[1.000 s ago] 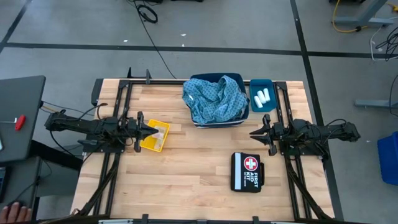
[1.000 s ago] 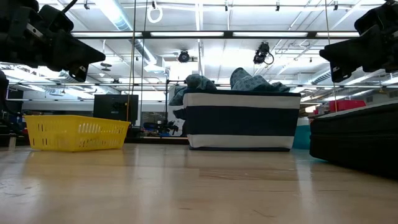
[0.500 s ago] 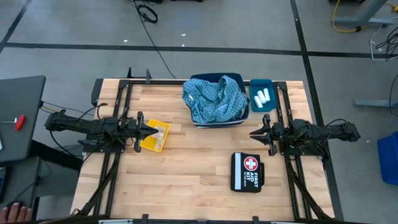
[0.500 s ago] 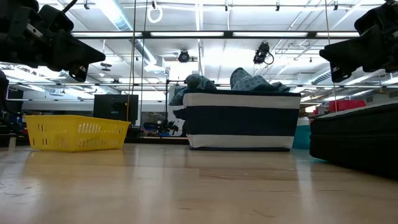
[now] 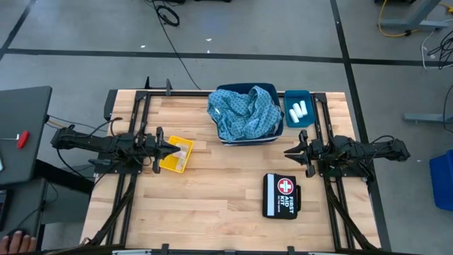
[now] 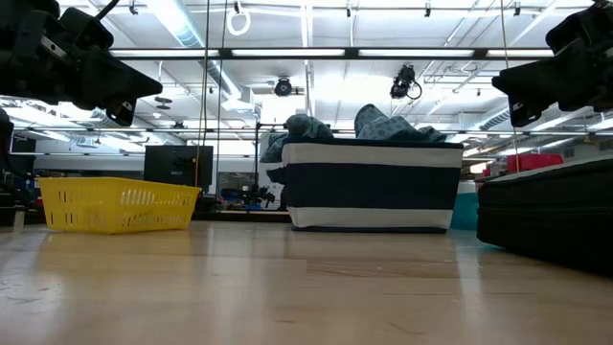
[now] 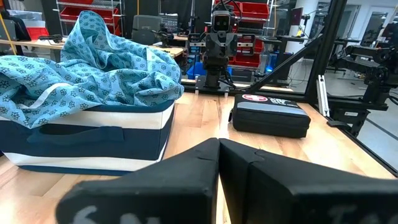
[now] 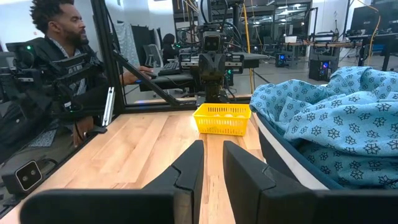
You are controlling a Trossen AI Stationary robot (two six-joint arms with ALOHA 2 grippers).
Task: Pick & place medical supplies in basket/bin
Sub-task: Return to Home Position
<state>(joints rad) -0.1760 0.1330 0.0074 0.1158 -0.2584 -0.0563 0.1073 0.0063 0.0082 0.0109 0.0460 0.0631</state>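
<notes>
A light-blue patterned cloth lies heaped in a navy-and-white bin (image 6: 374, 187) at the table's far middle, spilling over its rim. White rolls (image 5: 298, 110) lie in a small teal tray (image 5: 297, 94) right of it. A yellow basket (image 5: 172, 164) (image 6: 115, 203) (image 8: 222, 118) sits at the left with something pale inside; I cannot tell if it is packets. My left gripper (image 5: 175, 149) (image 7: 219, 142) hovers shut over the basket. My right gripper (image 5: 287, 151) (image 8: 213, 144) hovers at the right, open by a narrow gap, pointing toward the basket.
A black first-aid kit (image 5: 281, 195) (image 7: 270, 115) lies on the near right of the table. Bare wood spans the middle and near side. A person (image 8: 56, 43) sits beyond the table's left edge; a hand (image 5: 14, 243) shows at the near-left corner.
</notes>
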